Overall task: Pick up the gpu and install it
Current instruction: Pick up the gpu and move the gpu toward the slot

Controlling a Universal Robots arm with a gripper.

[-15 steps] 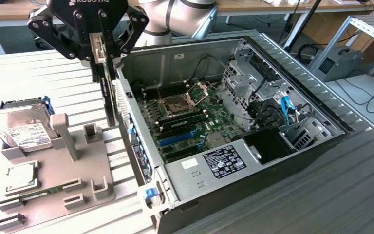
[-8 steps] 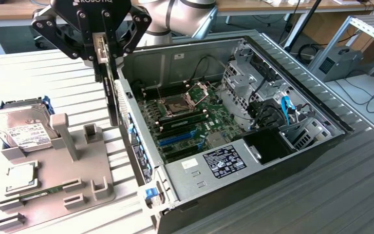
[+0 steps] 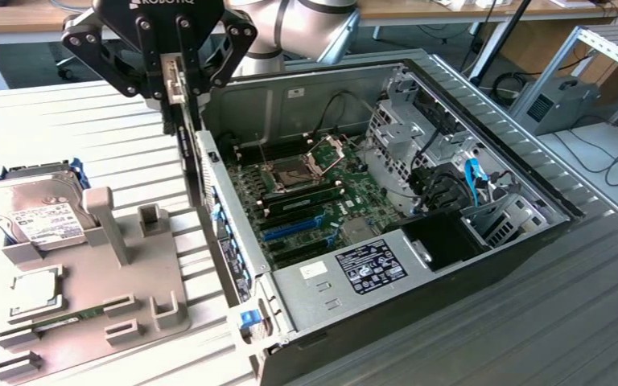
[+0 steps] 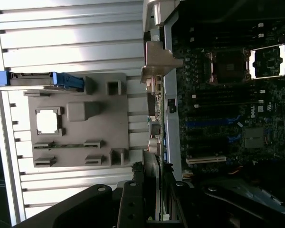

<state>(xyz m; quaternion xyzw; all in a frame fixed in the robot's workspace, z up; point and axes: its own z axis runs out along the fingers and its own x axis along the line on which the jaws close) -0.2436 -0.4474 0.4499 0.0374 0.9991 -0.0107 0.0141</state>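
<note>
Silver ribbed aluminium slats form the workbench point(image 3: 84, 121), in a room with pale wooden desks point(image 3: 19, 16) at the back and loose black cables point(image 3: 610, 165) on the floor at the exterior view's right. One black open-sided computer case point(image 3: 481, 265) lies on the bench, its green motherboard point(image 3: 320, 201) showing one square processor socket. At the exterior view's left sits one grey moulded parts holder point(image 3: 126, 273). It carries one silver hard drive with a white label point(image 3: 35, 211), one square silver processor chip point(image 3: 32, 291) and one narrow green RAM stick point(image 3: 67, 318). One black robot gripper point(image 3: 180, 90) is clenched on the gpu point(image 3: 194, 173), a thin flat black expansion card. The card hangs upright and edge-on, just beside the case's wall on the exterior view's left.
</note>
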